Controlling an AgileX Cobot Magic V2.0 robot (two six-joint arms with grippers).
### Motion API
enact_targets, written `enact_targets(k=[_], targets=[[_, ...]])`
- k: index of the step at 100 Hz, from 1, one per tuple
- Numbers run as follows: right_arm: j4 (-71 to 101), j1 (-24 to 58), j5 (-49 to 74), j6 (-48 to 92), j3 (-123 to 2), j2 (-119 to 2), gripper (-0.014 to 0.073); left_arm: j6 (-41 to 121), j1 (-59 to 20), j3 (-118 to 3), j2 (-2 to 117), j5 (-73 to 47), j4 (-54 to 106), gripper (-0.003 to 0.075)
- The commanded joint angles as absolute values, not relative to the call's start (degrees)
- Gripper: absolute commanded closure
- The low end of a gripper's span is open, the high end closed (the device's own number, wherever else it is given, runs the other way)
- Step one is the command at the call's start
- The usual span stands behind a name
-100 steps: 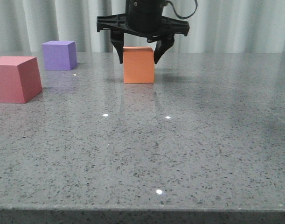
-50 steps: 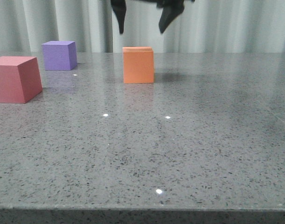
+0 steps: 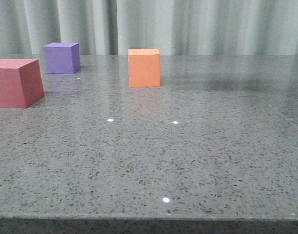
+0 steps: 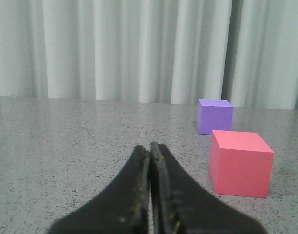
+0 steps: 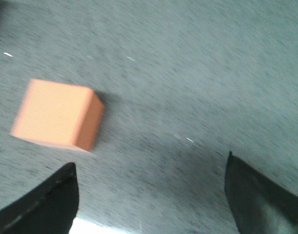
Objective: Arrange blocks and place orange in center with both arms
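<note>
The orange cube (image 3: 144,68) stands alone on the grey table, mid-back in the front view. The purple cube (image 3: 62,57) is at the back left and the pinkish-red cube (image 3: 16,82) at the left, nearer the front. No gripper shows in the front view. In the left wrist view my left gripper (image 4: 149,147) is shut and empty, low over the table; the pinkish-red cube (image 4: 240,162) and purple cube (image 4: 214,115) lie ahead of it. In the blurred right wrist view my right gripper (image 5: 151,168) is open and empty, high above the table beside the orange cube (image 5: 58,113).
The speckled grey table (image 3: 188,146) stretches to its front edge (image 3: 149,218). A pale curtain (image 3: 212,24) hangs behind the table. A faint shadow lies on the table to the right of the orange cube.
My right gripper, open around the orange cube a second ago, has risen and left the front view. The orange cube stays where it stood. The other cubes have not moved.
</note>
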State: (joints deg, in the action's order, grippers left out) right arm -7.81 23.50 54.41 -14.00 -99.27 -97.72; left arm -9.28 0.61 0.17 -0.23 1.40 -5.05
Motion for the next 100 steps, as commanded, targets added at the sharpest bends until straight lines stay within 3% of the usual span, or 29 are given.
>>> enact_targets(k=[1,36,74,100], targets=[[-7.7,20.2,47.3,-13.1,-93.4,-89.2,-0.0011,-9.3,0.7,2.6,-2.3,5.9,-4.9,0.0741],[-8.5,10.0,34.0,-13.1,-64.7,-64.1,-0.0011,-9.3,0.7,2.6,-2.3,5.9,-4.9,0.0741],[-10.5,9.3,13.0,-13.1,-34.0,-38.1,-0.0011,-9.3,0.7,2.6,-2.3,5.9,-4.9,0.0741],[-10.5,9.3,-1.7,-13.1,-24.4,-32.8,-0.0008,-9.3,0.7,2.6,-2.3,5.9,-4.9,0.0741]])
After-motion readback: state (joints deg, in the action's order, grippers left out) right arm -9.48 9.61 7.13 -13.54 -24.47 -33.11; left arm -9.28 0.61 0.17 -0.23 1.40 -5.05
